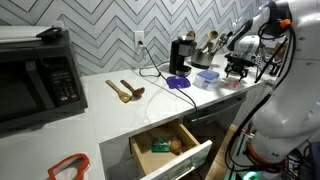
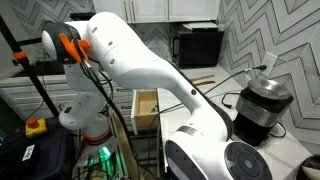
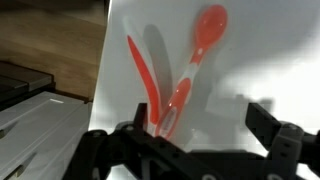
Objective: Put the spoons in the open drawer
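the robotiq gripper (image 1: 237,68) hangs over the far end of the white countertop (image 1: 100,115), at the end of the white panda arm (image 1: 285,90), in an exterior view. in the wrist view the gripper (image 3: 200,135) shows its two dark fingers (image 3: 262,122) spread wide apart, nothing pinched between them. below it on a white surface lies a red plastic spoon with a translucent handle (image 3: 195,62), bowl pointing away from the gripper, the handle's end just beside one finger. a second narrow red strip (image 3: 140,75) runs next to it so the two form a v – whether it is another spoon or a reflection i cannot tell.

the shallow wide drawer with a white flat front and light wood interior (image 1: 190,158) stands pulled out under the counter, well apart from the gripper; something small and greenish (image 1: 160,146) lies inside. on the counter above it rest two brown wooden spoons (image 1: 125,92), near a black microwave (image 1: 35,75). further along – between the wooden spoons and the gripper – sit a flat blue-purple item (image 1: 178,83) and a black countertop appliance (image 1: 181,55).
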Robot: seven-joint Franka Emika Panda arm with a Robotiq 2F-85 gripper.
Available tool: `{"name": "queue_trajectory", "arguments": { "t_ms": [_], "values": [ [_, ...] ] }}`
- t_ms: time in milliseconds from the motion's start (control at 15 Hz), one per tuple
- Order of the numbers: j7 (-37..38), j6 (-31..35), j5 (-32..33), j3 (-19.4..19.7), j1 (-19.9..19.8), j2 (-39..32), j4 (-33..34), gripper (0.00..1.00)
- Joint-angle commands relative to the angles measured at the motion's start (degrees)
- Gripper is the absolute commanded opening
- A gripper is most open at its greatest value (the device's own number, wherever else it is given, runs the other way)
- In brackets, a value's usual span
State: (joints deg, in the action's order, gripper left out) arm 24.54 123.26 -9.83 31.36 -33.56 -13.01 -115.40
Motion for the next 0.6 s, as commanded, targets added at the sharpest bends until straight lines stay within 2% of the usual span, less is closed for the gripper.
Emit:
{"name": "queue_trajectory", "arguments": {
  "t_ms": [0,133,533],
  "values": [
    [-1.2,0.3,-1.2,0.1,-1.1,-1.2,0.3,0.79],
    [-1.1,0.3,-1.3,0.0,-1.3,-1.6,0.2,0.68],
    [-1.3,0.1,-1.7,-0.1,-1.5,-1.8,0.2,0.21]
  ]
}}
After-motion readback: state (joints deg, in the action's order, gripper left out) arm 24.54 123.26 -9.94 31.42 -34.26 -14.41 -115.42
